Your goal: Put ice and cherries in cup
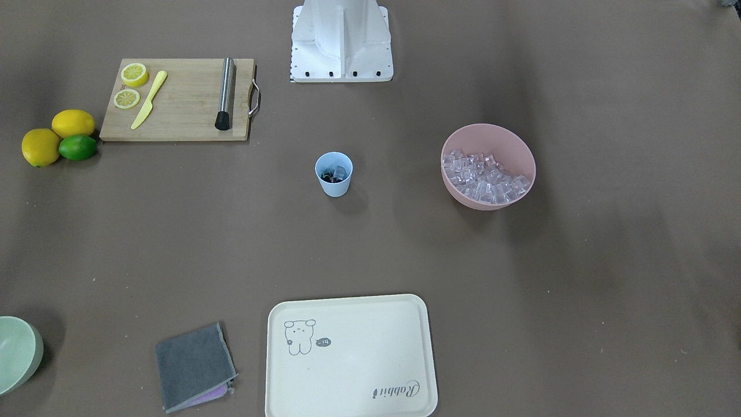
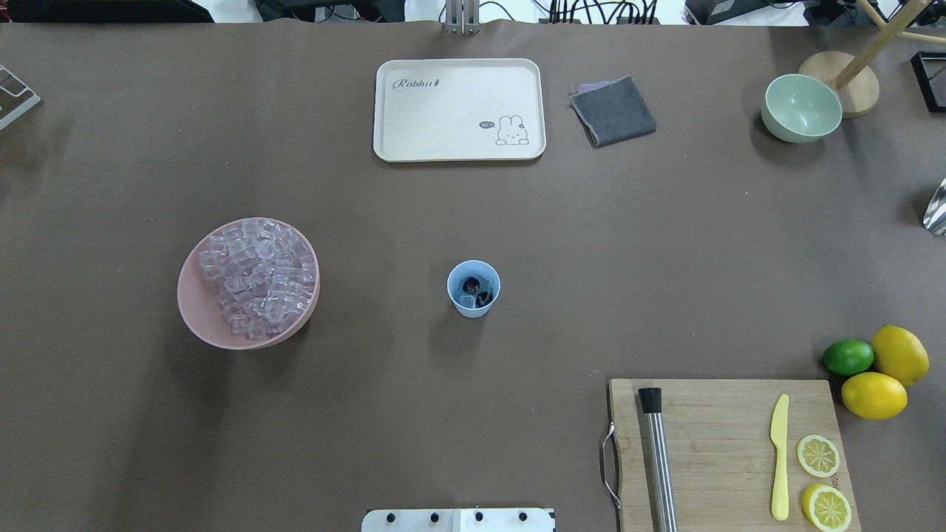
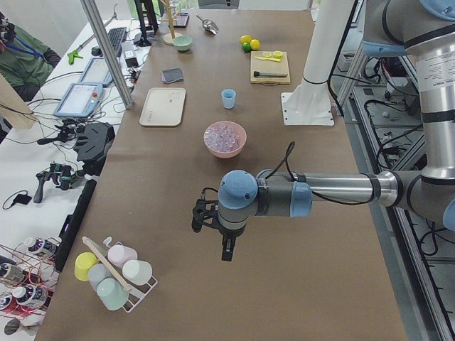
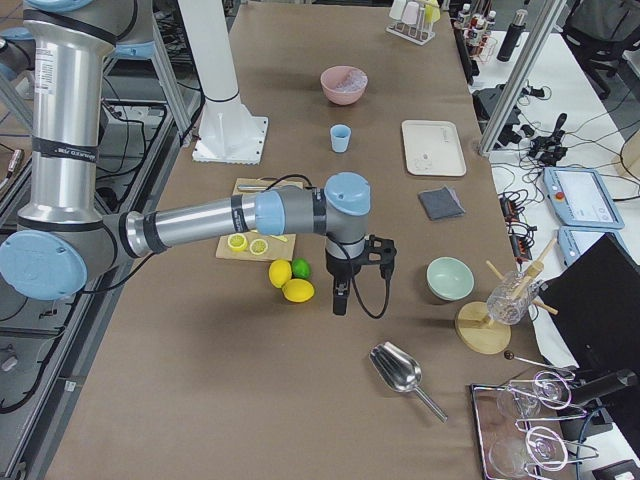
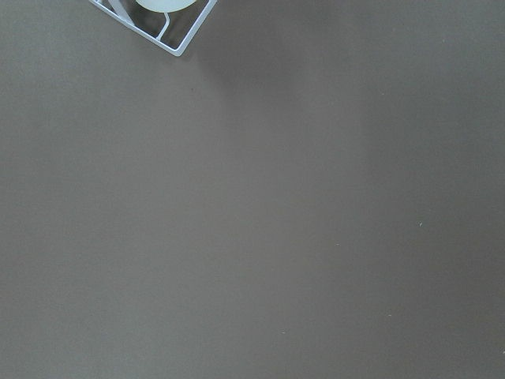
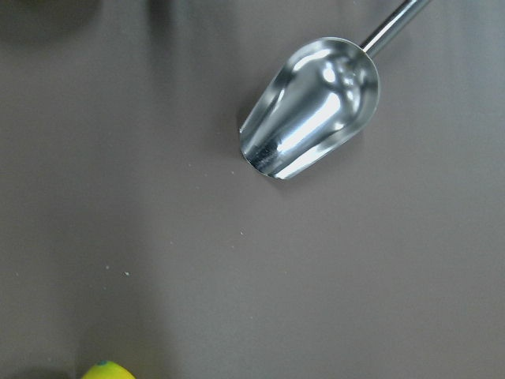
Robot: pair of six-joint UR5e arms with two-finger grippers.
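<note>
I judge the loading done or nearly so. The cup (image 2: 473, 288) stands in the middle of the counter (image 2: 665, 244), upright, mouth up, long axis vertical. It holds dark cherries (image 2: 471, 282) and at least one cube of ice (image 1: 341, 171).

The left hand (image 3: 226, 252) and right hand (image 4: 340, 300) hang well away from it. I cannot tell whether either is spread or pressed together.

More ice would call for a reach to the pink bowl (image 2: 194, 319).

Light blue cup (image 2: 473, 312) upright mid-table; dark cherries (image 2: 471, 283), ice (image 1: 340, 171) inside; more ice heaped in pink bowl (image 2: 194, 324).
</note>
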